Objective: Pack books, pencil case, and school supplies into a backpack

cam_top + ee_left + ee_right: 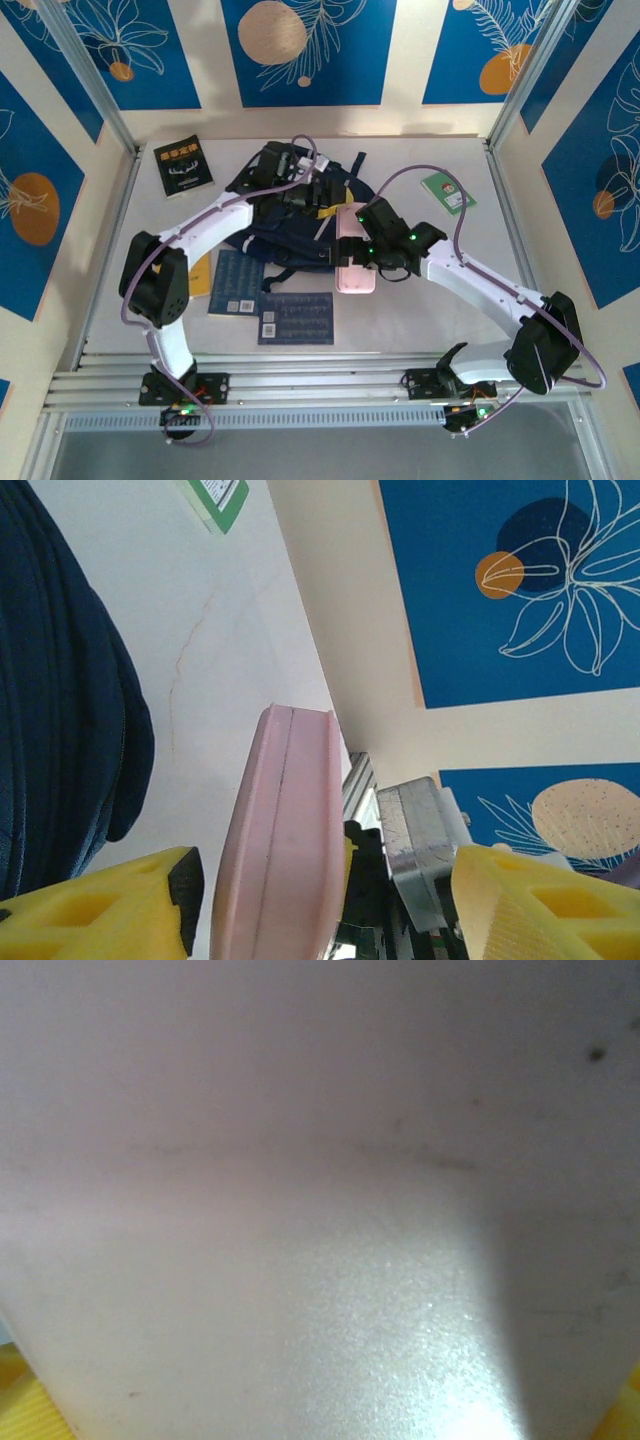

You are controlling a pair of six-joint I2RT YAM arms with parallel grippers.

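- The pink pencil case is at the right edge of the navy backpack, clamped in the right hand, whose fingers stand wide around it.
- The left hand hovers over the backpack with its yellow fingers apart, gripping nothing. The pencil case is just beyond them.
- Two dark blue books lie on the tabletop near the backpack.
- A black book lies far left, and a green booklet far right.

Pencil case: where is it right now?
In the top view, the pencil case is centre-right, held between the right fingers, at the right edge of the backpack.
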